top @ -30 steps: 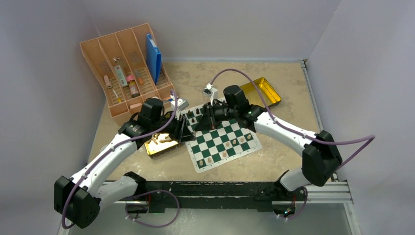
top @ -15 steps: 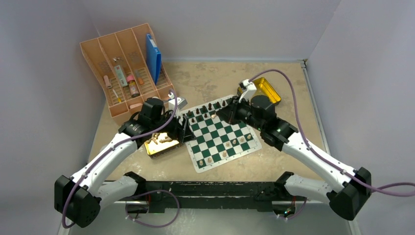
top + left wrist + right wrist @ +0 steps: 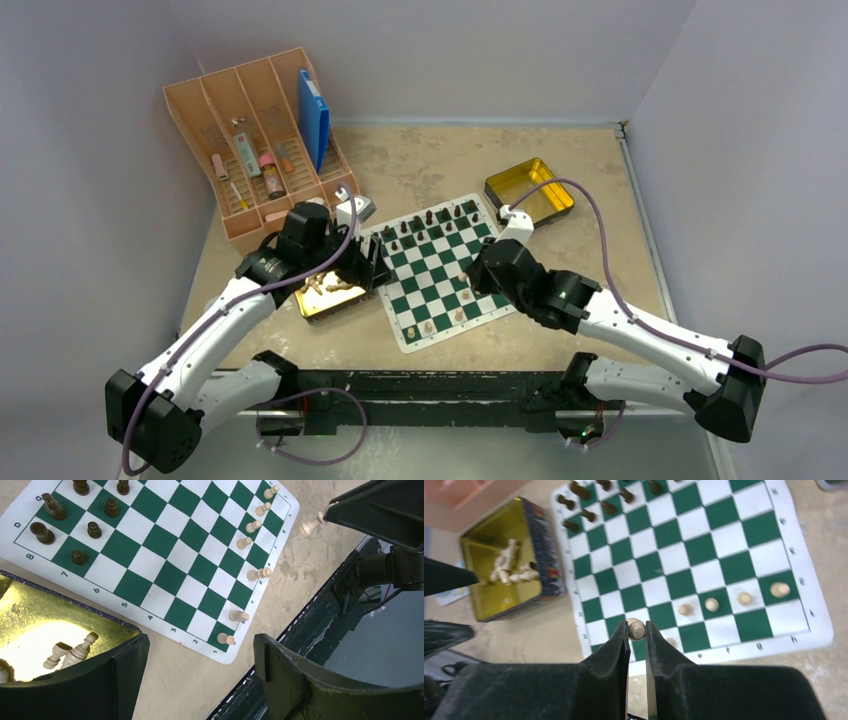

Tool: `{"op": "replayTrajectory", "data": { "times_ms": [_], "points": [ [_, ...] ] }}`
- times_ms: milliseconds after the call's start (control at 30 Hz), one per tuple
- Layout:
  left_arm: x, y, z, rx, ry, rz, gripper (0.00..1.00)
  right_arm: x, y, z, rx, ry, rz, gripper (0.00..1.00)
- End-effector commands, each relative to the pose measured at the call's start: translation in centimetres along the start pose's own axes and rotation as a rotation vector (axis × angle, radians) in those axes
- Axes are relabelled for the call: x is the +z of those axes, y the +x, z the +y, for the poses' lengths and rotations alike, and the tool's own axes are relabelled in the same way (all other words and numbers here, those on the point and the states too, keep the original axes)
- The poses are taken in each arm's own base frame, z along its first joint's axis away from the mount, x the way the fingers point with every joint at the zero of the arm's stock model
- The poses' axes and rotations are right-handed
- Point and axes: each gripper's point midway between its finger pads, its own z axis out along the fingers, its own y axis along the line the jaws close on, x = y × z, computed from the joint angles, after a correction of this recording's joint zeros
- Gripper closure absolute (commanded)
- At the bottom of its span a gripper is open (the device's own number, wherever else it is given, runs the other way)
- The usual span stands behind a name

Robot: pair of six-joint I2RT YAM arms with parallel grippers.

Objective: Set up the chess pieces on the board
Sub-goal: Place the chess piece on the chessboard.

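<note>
**Board flat, tan pieces partly set**

The board (image 3: pixel 446 272) is a green-and-white checked mat with a white lettered border. It lies flat, turned at an angle. Several tan chess pieces (image 3: pixel 744 598) stand upright on its near-edge ranks, one per square. The loose tan pieces (image 3: pixel 511 566) lie tumbled in a heap inside the gold tin (image 3: pixel 544 555), just left of the board. One held piece (image 3: pixel 636 628) is pinched between the right gripper (image 3: pixel 637 624) fingers, raised over the board's near edge — which square cannot be told.
</note>
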Motion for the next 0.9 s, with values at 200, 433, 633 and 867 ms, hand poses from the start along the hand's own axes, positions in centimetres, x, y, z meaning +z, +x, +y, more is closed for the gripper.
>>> {"op": "replayTrajectory", "data": {
  "times_ms": [200, 433, 633, 867],
  "points": [
    [-0.9, -1.1, -0.1, 0.038, -0.024, -0.045, 0.23, 0.3, 4.0, -5.3, 0.071, 0.287, 0.018, 0.93],
    [-2.3, -2.2, 0.1, 0.048, -0.075, -0.124, 0.23, 0.9, 6.2, -7.5, 0.086, 0.382, 0.035, 0.93],
    [-3.3, -3.1, -0.1, 0.063, -0.09, -0.182, 0.23, 1.6, 7.3, -9.3, 0.086, 0.486, 0.036, 0.93],
    [-3.6, -3.3, -0.5, 0.078, -0.069, -0.201, 0.23, 2.1, 7.7, -10.4, 0.073, 0.567, 0.019, 0.92]
  ]
}}
